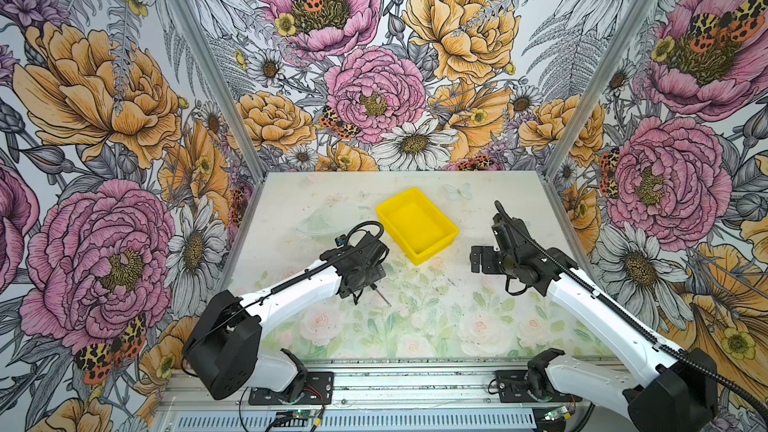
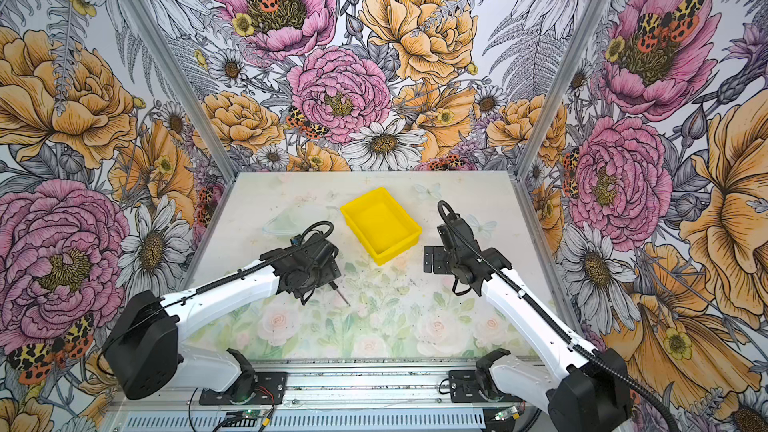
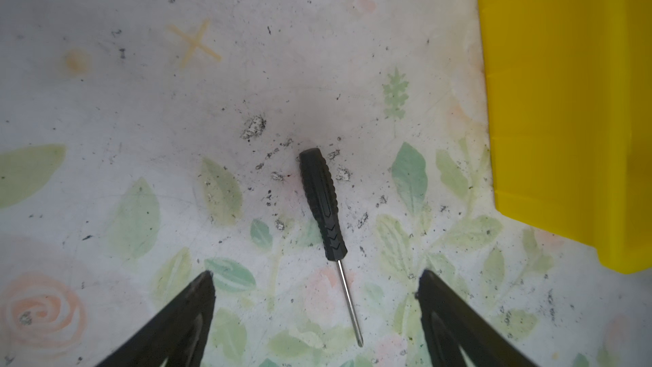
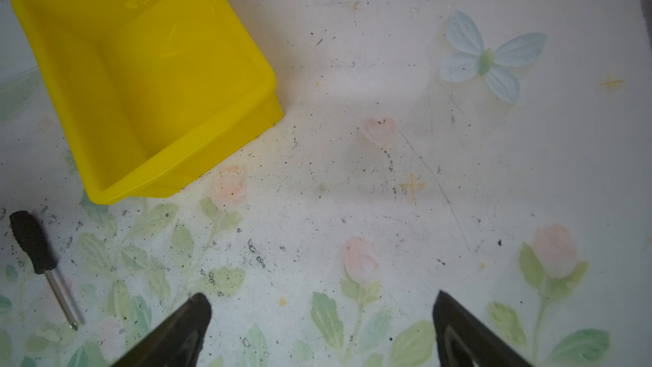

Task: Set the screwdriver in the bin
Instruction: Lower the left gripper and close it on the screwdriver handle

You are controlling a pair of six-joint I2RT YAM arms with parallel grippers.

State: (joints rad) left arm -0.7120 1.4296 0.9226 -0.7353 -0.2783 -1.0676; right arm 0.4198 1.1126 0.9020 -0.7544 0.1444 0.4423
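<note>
left gripper [image 3: 315, 273]: fingers spread wide, holding nothing. it hangs over the screwdriver [image 3: 323, 206], which lies flat on the table [image 1: 436, 317]. in the left wrist view the thin shaft runs through the gap between the two fingertips, touching neither, and the black handle lies beyond them.

in both top views only the shaft [image 1: 384, 299] shows, at mid-frame just below the left gripper's body. the handle is hidden beneath it.

the bin [image 1: 432, 253] sits above and to the right of that spot, in the upper middle of the table, turned at an angle. its near corner is close to the screwdriver but apart from it, with a strip of bare table between handle and yellow wall. nothing lies inside the bin.

right gripper [image 4: 320, 294]: fingers likewise spread, nothing between them. it is held right of the bin, well apart from the screwdriver.

room: the lower half of the table is bare but for the screwdriver and the arms reaching over it in both top views. the path from screwdriver to bin is open. the patterned side walls stand well clear of both.
</note>
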